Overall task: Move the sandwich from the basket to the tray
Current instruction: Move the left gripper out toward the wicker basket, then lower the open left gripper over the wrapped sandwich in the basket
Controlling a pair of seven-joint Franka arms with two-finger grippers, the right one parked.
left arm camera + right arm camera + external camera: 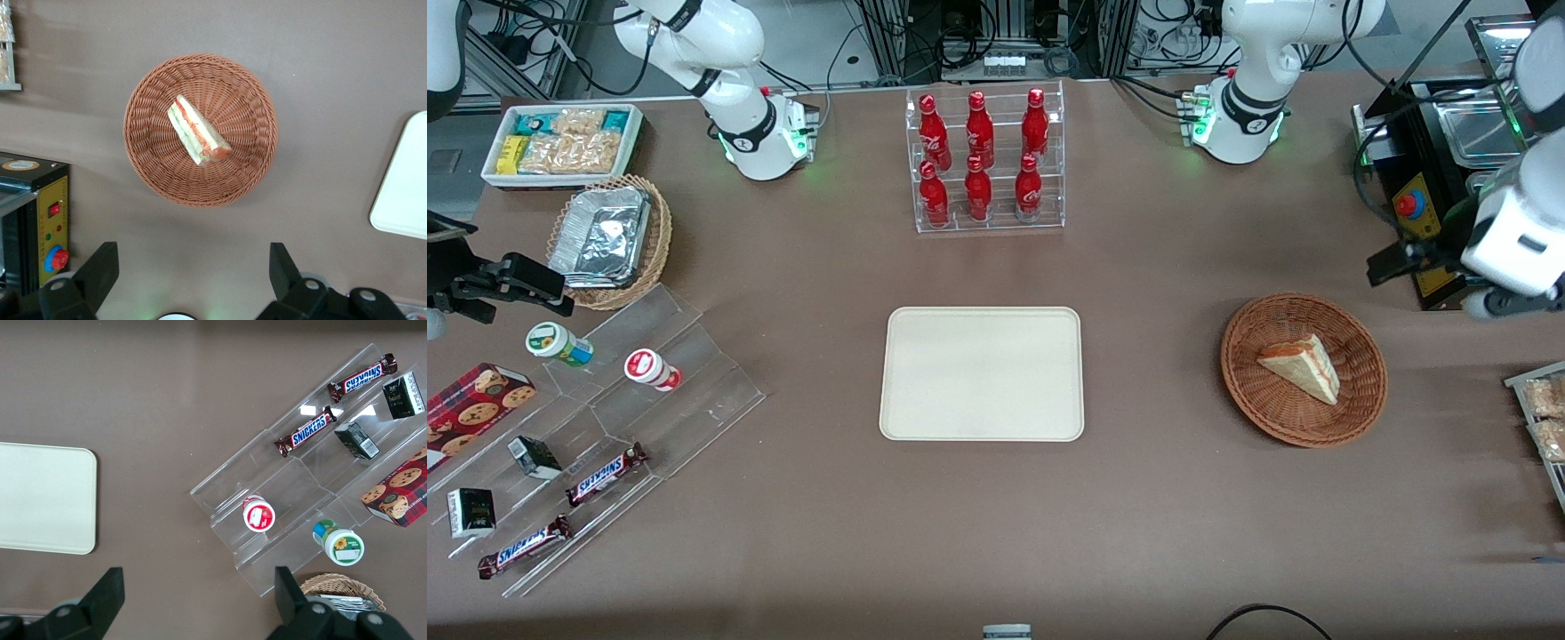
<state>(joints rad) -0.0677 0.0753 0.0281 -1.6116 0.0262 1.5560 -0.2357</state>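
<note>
The sandwich (1303, 366), a pale bread wedge with orange-red and green layers, lies in the reddish-brown wicker basket (1245, 373). Both also show in the left wrist view, the sandwich (198, 131) lying in the middle of the basket (250, 160). The cream tray (982, 373) lies flat at the table's middle with nothing on it; its corner shows in the left wrist view (403, 193). My left gripper (1392, 264) hangs high over the table, beside the basket toward the working arm's end and apart from it. It is open (193, 270) and holds nothing.
A black machine with a red button (1409, 206) stands close beside the gripper. A clear rack of red bottles (985, 160) stands farther from the camera than the tray. Snack packets (1545, 413) lie at the working arm's table edge. Acrylic steps with snacks (605, 418) lie toward the parked arm's end.
</note>
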